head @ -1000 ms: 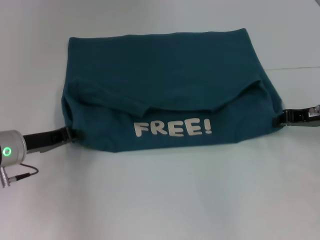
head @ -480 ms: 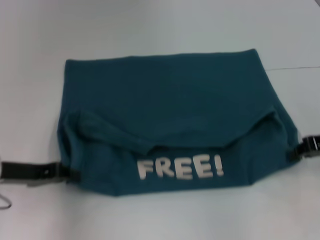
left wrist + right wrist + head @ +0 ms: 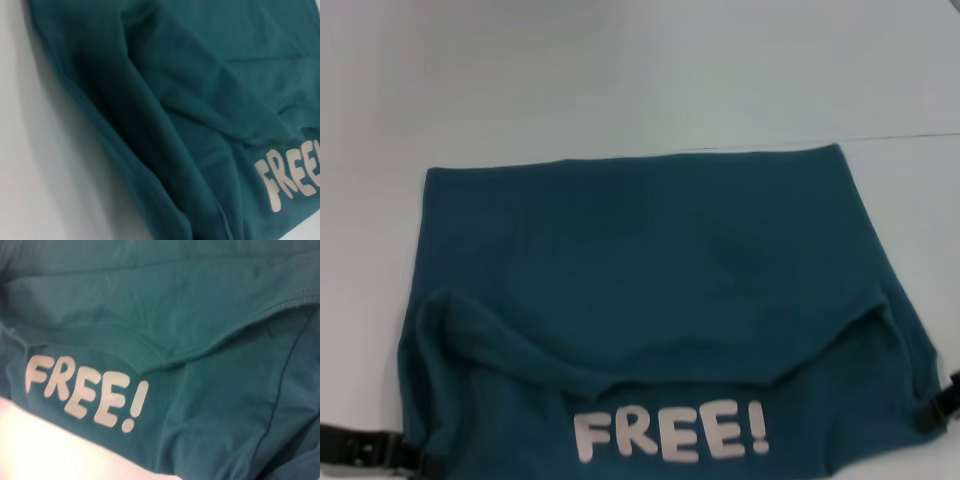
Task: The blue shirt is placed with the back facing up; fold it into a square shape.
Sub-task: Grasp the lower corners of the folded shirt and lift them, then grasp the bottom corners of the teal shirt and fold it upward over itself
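The blue shirt [image 3: 650,280] lies folded on the white table, a teal rectangle with a loose flap across its near part. Below the flap, white letters [image 3: 670,435] read "FREE!". My left gripper [image 3: 415,462] is shut on the shirt's near left edge, low at the head view's bottom left. My right gripper [image 3: 938,410] is shut on the near right edge, mostly cut off by the frame. The left wrist view is filled by creased shirt fabric [image 3: 190,100] with part of the print [image 3: 290,175]. In the right wrist view, the flap's hem [image 3: 175,305] lies above the lettering [image 3: 85,392].
A white table [image 3: 620,70] stretches beyond the shirt, with a thin seam line [image 3: 900,138] running across at the right, just past the shirt's far edge. No other objects show.
Both grippers have drawn back toward me, and the shirt has slid with them. It now sits lower and larger in the head view, its near edge at the frame's bottom.
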`<move>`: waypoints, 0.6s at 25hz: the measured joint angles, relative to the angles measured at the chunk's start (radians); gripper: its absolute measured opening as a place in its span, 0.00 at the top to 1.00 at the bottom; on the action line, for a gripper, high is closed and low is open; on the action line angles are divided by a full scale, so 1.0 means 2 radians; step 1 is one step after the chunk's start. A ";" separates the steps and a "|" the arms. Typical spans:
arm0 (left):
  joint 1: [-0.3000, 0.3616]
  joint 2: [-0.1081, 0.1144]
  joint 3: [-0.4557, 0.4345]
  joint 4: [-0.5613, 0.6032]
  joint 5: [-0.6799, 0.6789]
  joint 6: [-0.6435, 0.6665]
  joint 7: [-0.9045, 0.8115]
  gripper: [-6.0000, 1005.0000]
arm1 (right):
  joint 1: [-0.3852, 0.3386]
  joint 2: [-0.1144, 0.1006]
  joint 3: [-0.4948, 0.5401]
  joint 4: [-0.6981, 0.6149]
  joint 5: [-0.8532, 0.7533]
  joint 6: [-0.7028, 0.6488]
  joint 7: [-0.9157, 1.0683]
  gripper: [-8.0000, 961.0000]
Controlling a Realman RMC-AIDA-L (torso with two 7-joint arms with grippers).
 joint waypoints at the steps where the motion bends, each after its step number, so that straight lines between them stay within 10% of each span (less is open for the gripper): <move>1: 0.002 0.000 -0.001 0.001 0.004 0.005 0.000 0.96 | -0.003 0.000 0.000 0.000 0.000 -0.006 -0.002 0.94; 10: 0.001 0.004 -0.017 0.005 0.012 0.041 0.013 0.96 | -0.011 0.000 0.018 0.005 0.003 -0.026 -0.033 0.93; 15: -0.043 0.028 -0.064 -0.037 0.002 0.038 0.019 0.96 | 0.018 -0.006 0.091 0.004 0.014 -0.021 -0.056 0.93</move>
